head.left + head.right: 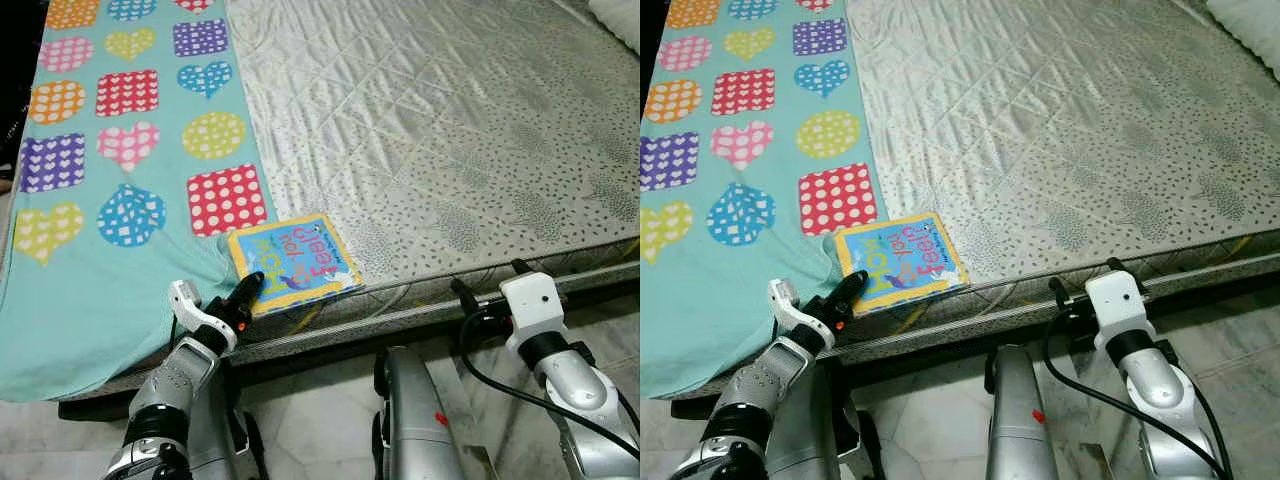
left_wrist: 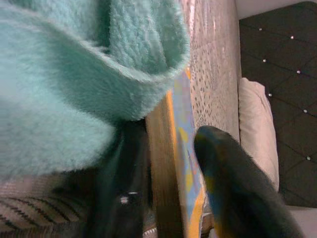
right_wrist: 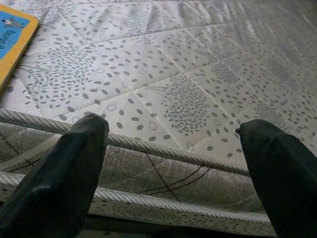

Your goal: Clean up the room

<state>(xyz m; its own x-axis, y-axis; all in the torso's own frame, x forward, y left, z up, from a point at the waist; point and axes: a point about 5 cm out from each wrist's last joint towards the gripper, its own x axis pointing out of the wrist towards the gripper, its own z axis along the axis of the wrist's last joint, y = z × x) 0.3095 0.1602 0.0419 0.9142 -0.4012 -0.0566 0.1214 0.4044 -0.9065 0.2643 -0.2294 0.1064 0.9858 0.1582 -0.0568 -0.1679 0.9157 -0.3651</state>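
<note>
A blue and yellow board book lies flat at the front edge of the bed's mattress, right next to the teal blanket. My left gripper is at the book's near left corner. In the left wrist view the book's edge sits between the two black fingers, which are still open around it. My right gripper hovers at the mattress's front edge to the right of the book, open with nothing between its fingers.
The teal blanket, printed with coloured hearts and squares, covers the left part of the bed and hangs over its front edge. A white pillow lies at the far right corner. Pale tiled floor runs below the bed edge.
</note>
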